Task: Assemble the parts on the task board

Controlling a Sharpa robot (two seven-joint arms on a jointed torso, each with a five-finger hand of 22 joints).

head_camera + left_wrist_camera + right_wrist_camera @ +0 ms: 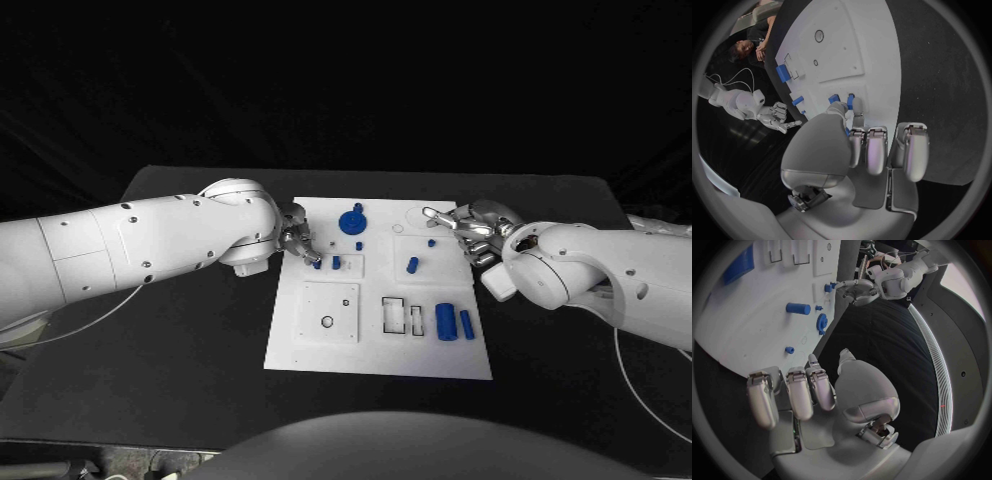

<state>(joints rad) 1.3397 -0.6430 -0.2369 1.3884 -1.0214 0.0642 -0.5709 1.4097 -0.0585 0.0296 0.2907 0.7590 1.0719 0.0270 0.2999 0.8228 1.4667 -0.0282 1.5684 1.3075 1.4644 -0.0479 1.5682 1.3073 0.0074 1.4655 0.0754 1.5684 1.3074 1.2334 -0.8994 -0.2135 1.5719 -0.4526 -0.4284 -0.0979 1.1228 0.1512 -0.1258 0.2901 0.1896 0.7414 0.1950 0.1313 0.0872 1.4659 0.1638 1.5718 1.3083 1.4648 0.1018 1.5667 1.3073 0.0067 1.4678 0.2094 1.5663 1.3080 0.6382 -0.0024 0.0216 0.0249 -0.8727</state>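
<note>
Black cloth is backing a matte black table (173, 330), and the flat white task board (378, 345) is lying at its middle between the two white arms. The left hand (299, 243) is hovering over the board's far-left edge with its fingers (873, 150) pointing down at two small blue upright pegs (336, 263) just beyond the fingertips. In the left wrist view the thumb is reaching toward those pegs, but I cannot tell whether it is pinching one or only touching it. The right hand (469, 228) is sitting at the opposite edge, fingers (795, 392) loosely extended and apart, grasping nothing, with a tiny blue stud (789, 349) lying on the board just ahead of them.

Judging by the layout, the step in hand is the pick or seating of a peg under the left hand. The round blue gear (353, 221) is standing just past the left fingertips, a short blue cylinder (413, 265) is lying between the two hands, and two longer blue bars (454, 322) are resting well back toward the robot, beside the right forearm and next to empty rectangular slots (402, 316). The next move probably calls for opening the left hand and moving it off the pegs, keeping the other fingers off the neighbouring peg.
</note>
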